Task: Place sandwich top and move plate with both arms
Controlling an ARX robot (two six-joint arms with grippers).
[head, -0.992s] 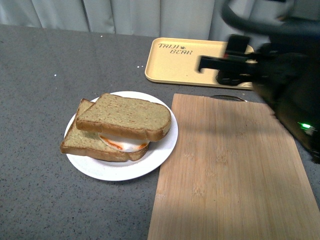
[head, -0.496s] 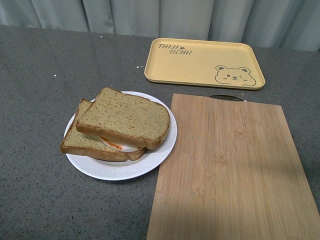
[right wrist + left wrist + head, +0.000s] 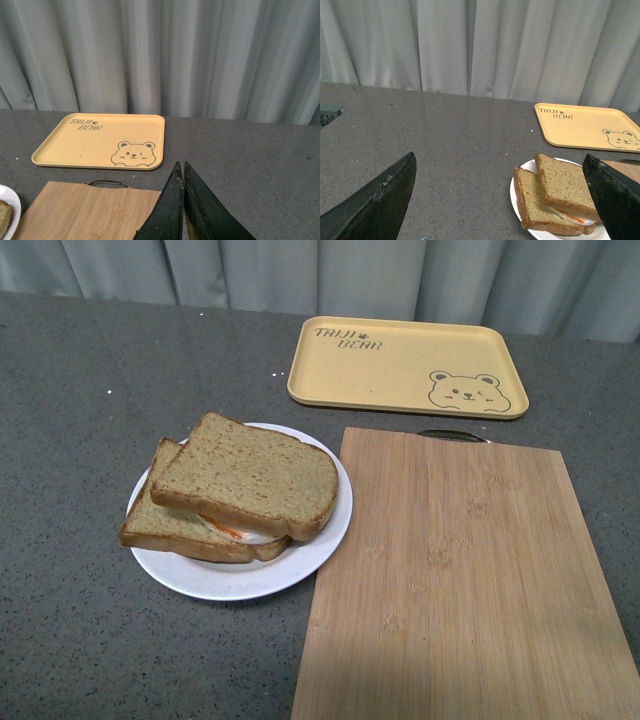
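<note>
Grey speckled table (image 3: 80, 390) lies bare along the whole left side, and that is the widest open room for any approach. The left gripper (image 3: 499, 157) hangs above it with its jaws spread wide and nothing between them, left of the plate (image 3: 240, 585).

The plate sits left of centre. On it the sandwich top (image 3: 250, 475) already rests on the lower slice (image 3: 165, 525), skewed so that it overhangs to the right and far side, with fried egg (image 3: 250, 533) showing at the near edge. I judge the placing done and the two-armed move of the plate yet to come.

The main risk is that the skewed top slides off the egg if the two arms lift unevenly or tilt the plate. The rim is shallow and low, so a pinch there could slip.

The plate's right rim lies right against the left edge of the wooden cutting board (image 3: 460, 570), leaving little room for a finger on that side; the near and far rims look freer. The yellow tray (image 3: 400, 360) sits at the far edge, well apart from the plate.

The right gripper (image 3: 181, 165) hovers over the board's far right with jaws pressed together, empty. It would need to part them first.
</note>
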